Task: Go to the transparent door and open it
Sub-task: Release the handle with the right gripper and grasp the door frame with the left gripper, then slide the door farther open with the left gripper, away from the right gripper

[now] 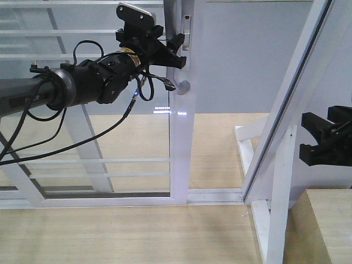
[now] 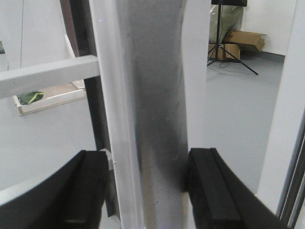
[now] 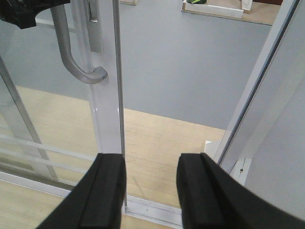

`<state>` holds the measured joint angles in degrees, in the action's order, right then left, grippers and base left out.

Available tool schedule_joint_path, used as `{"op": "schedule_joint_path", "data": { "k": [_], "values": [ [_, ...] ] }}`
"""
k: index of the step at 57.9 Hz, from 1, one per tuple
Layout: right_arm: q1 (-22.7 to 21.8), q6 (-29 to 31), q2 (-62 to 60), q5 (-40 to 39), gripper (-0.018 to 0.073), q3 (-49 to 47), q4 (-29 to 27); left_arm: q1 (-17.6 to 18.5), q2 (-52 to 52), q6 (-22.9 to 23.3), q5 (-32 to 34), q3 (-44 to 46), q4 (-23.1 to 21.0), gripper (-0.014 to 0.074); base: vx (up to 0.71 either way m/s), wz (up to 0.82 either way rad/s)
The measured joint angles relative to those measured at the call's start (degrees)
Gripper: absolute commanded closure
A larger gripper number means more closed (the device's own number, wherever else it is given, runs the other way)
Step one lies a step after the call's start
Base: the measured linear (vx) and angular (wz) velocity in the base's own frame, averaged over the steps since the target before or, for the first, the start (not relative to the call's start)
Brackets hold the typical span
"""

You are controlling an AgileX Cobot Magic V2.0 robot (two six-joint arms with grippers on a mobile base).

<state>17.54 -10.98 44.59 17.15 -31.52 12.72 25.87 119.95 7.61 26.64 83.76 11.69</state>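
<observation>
The transparent door (image 1: 181,143) is a white-framed glass panel with thin white bars, seen left of centre in the front view. Its curved grey handle (image 1: 177,77) runs down its right edge. My left gripper (image 1: 175,48) is at the handle's upper part. In the left wrist view the handle (image 2: 152,95) fills the gap between my black fingers (image 2: 209,191), and the gripper (image 2: 147,191) is shut on it. My right gripper (image 1: 313,140) hangs at the far right, open and empty (image 3: 151,191). The right wrist view shows the handle's lower end (image 3: 64,43) and the door's edge (image 3: 107,109).
A gap with grey floor beyond lies between the door's edge and a slanted white-framed panel (image 1: 297,93) on the right. A white floor rail (image 1: 214,195) runs along the bottom. A wooden box (image 1: 330,225) sits at bottom right. A tripod (image 2: 224,47) and cardboard boxes (image 2: 245,40) stand beyond.
</observation>
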Motion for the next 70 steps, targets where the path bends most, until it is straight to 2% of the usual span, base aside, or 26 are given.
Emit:
{"op": "schedule_joint_path", "data": {
  "k": [12,31,51,70],
  "values": [
    [0.0,0.0,0.0,0.0,0.0207,0.0,0.0,-1.0,-0.97,-0.05,-2.62,0.0,-0.25,0.0139,0.0,0.0],
    [0.0,0.0,0.0,0.05,0.0207,0.0,0.0,-3.82,-6.0,-0.1,-17.24,-0.05,-2.91,0.014,0.0,0.0],
    [0.0,0.0,0.0,0.05,0.0207,0.0,0.0,-9.65,-10.43,-0.49,-27.03,-0.18,-5.36,0.0153,0.0,0.0],
    [0.0,0.0,0.0,0.05,0.0207,0.0,0.0,-15.6,-14.78,-0.49,-30.45,-0.18,-5.01,0.0153,0.0,0.0]
  ]
}}
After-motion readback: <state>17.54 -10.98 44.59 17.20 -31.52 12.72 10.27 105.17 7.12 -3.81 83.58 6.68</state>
